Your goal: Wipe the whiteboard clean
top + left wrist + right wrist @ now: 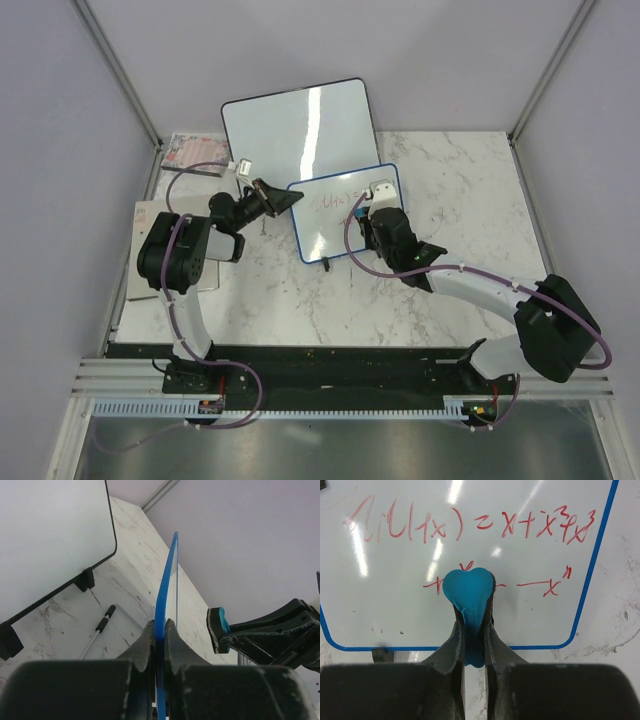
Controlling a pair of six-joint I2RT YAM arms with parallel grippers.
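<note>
The small blue-framed whiteboard (pixel 335 220) stands tilted on the marble table, with red handwriting (pixel 470 527) on it. My left gripper (pixel 290 199) is shut on its left edge; in the left wrist view the blue frame (pixel 167 580) runs up from between the fingers. My right gripper (pixel 378 205) is shut on a blue heart-shaped eraser (pixel 468 597), which is held just clear of the board face over the lower line of writing. The eraser also shows edge-on in the left wrist view (pixel 219 627).
A larger blank black-framed whiteboard (pixel 298 118) leans at the back (pixel 50 540). A black-tipped marker (pixel 102 625) lies on the table beside it. Flat packets (pixel 195 152) lie at the far left. The walls stand close behind.
</note>
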